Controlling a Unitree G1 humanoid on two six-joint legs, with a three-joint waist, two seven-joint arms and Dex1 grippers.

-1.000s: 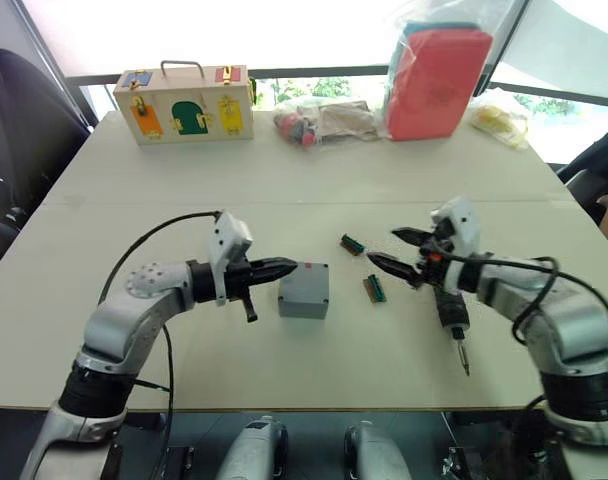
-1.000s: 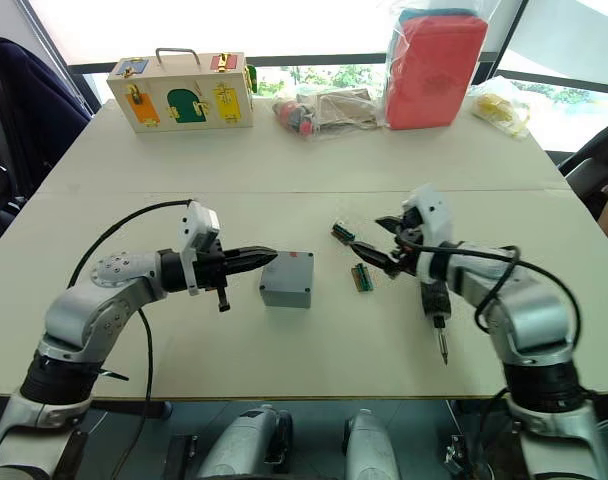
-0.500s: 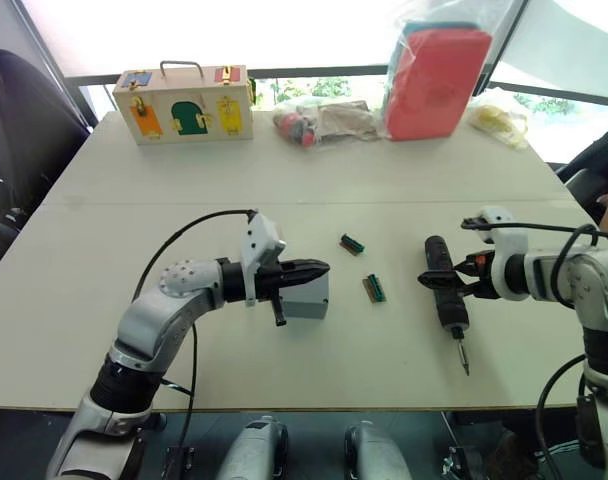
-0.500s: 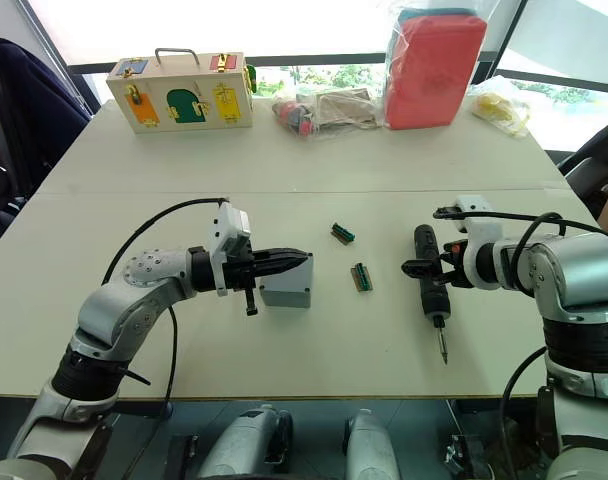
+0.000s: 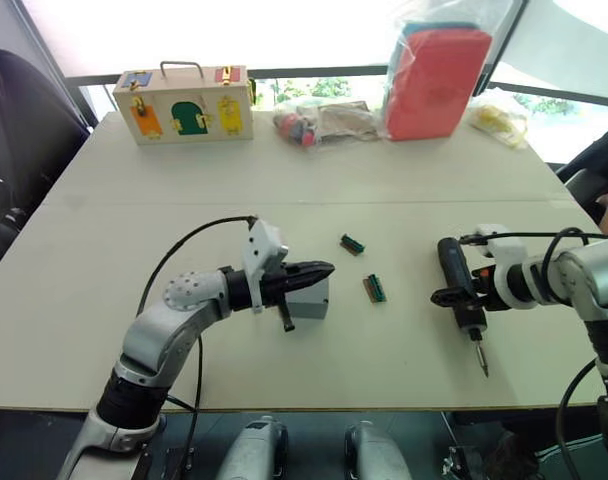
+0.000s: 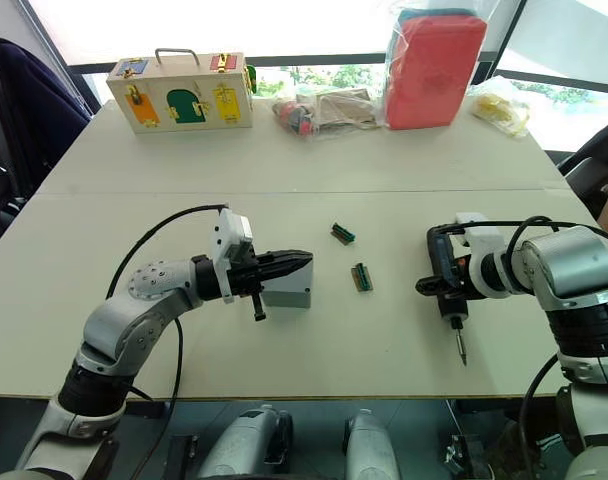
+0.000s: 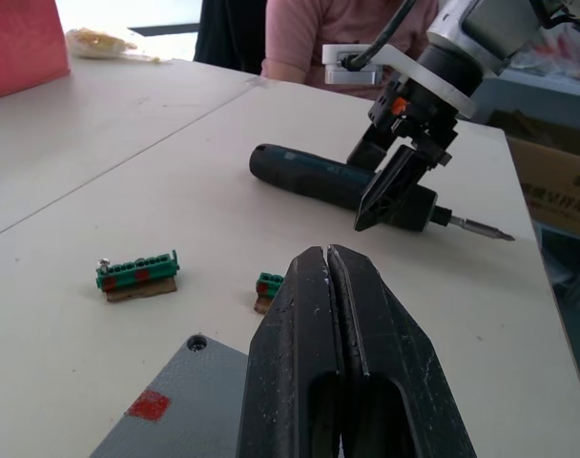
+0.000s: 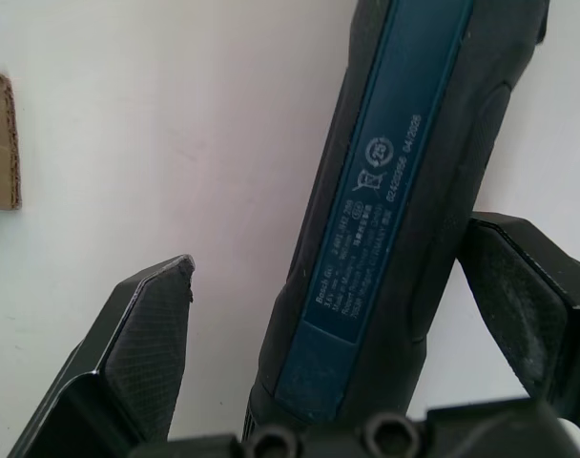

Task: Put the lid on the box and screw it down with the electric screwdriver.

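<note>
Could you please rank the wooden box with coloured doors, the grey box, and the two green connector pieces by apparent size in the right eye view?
1. Wooden box, though farthest from the camera.
2. Grey box, partly hidden by the left gripper.
3. The two green connector pieces look about alike; no ranking between them.

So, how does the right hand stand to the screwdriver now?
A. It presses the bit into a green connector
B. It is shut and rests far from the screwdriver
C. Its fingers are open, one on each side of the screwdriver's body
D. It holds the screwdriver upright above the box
C: in the right wrist view both fingers stand apart, the screwdriver lying on the table between them; the right hand is at its body.
</note>
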